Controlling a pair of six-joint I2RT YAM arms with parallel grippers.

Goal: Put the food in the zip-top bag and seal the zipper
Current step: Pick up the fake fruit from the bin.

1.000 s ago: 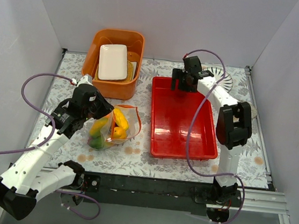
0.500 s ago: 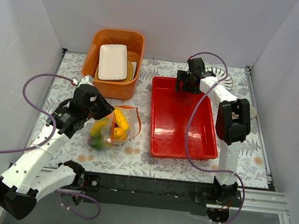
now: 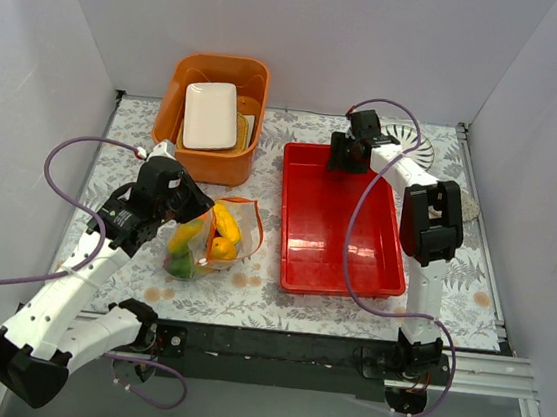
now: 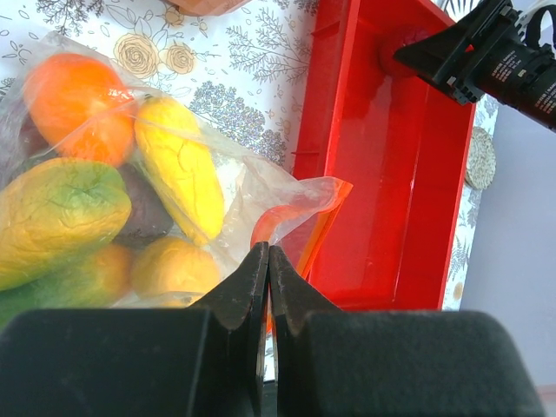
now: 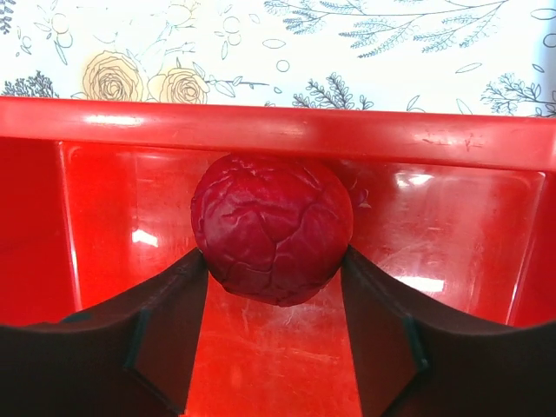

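Observation:
The clear zip-top bag (image 3: pixel 217 237) lies on the table left of the red tray and holds an orange (image 4: pixel 69 91), yellow and green mangoes (image 4: pixel 178 165) and a dark fruit. My left gripper (image 4: pixel 268 252) is shut on the bag's mouth, with the orange-red zipper (image 4: pixel 295 217) strip between its jaws; it also shows in the top view (image 3: pixel 190 219). My right gripper (image 5: pixel 274 261) is closed on a fruit at the red tray's far end. The fruit, dark red and round, sits between its fingertips against the tray's far wall. In the top view the right gripper (image 3: pixel 343 158) hides that fruit.
The red tray (image 3: pixel 339 251) lies at centre right, its rim (image 4: pixel 326 130) close to the bag. An orange tub (image 3: pixel 179 157) with a white plate (image 3: pixel 211 115) stands at the back left. White walls enclose the table.
My right gripper has moved a little toward the tray's far right end and lower. The left gripper and the bag have barely moved.

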